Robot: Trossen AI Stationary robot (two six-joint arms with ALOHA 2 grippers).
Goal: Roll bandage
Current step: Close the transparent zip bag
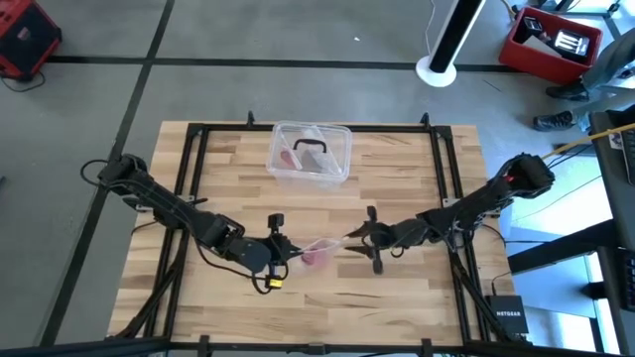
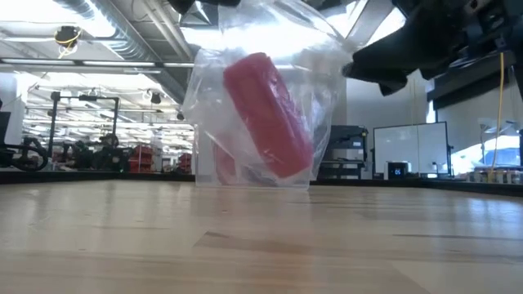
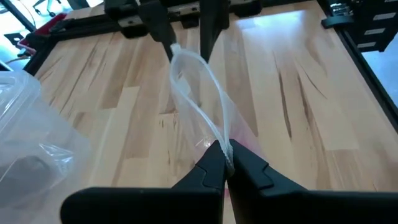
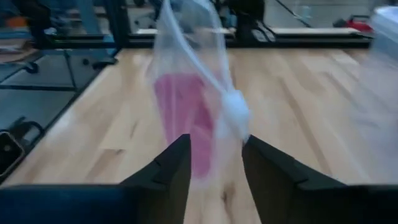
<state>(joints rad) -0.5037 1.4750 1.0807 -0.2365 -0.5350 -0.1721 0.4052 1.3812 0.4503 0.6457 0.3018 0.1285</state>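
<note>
Hanging close before the low camera, one clear plastic wrapper holds one rolled red bandage above the worktop middle. Two pincers meet there: the left pincer is clamped shut on one wrapper edge, while the right pincer stands with fingers parted around the opposite edge. One clear plastic box sits near the pale wooden worktop's far edge; shelving and ceiling lights fill the room beyond.
</note>
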